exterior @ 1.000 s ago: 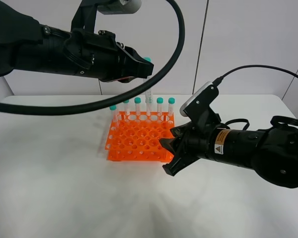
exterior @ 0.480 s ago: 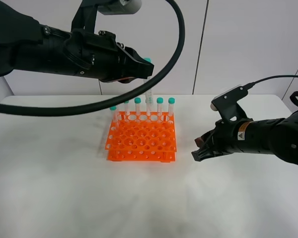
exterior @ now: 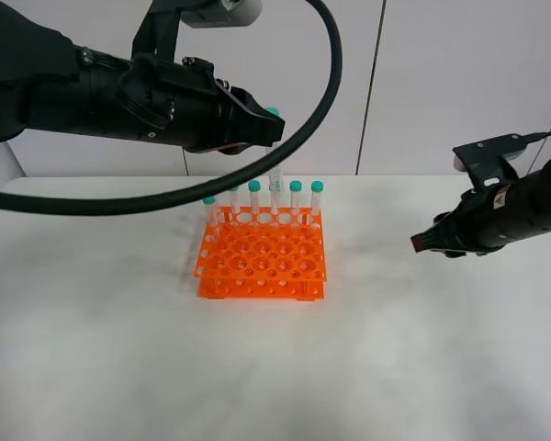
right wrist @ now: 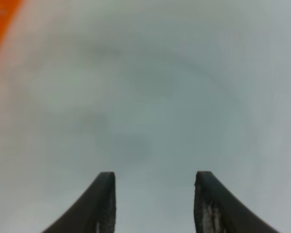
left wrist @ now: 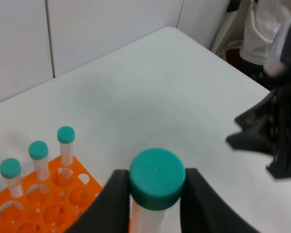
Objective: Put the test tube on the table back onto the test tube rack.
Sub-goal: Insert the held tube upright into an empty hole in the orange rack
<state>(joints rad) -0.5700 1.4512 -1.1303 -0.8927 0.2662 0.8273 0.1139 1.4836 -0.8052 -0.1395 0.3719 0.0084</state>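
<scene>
Five racked tubes (exterior: pixel 254 186): teal caps, upright along the back row of the rack (exterior: pixel 262 262), with one gap between the third and fourth.
Tube (left wrist: pixel 157 177): off the table, held high over the rack's far side. The teal cap is up and the clear body hangs straight down. In the high view its lower end lines up with that gap; whether the tip sits in a hole cannot be told.
Left gripper (left wrist: pixel 156 196): clenched on the tube, one finger pressed to each side at the cap.
Right gripper (exterior: pixel 424 243): jaws parted with nothing between them, low over bare table.
Writing: one small sticker (exterior: pixel 504 195) on the right arm, too small to read.
Rack: orange, two tiers of round holes, mid-table; the front rows are unfilled.
Edges: the table (exterior: pixel 119 349) has its back edge a little behind the rack; the right gripper is near the right edge.
Open room: broad white surface in front of the rack and on both sides.
Cable (exterior: pixel 335 83): black, loops from the left arm across the high view and passes in front of the tube.
Change: a second ago the right gripper was at the rack's front right corner; it is now drawn off to the right, well apart from the rack. The left gripper, tube and rack are unmoved.
</scene>
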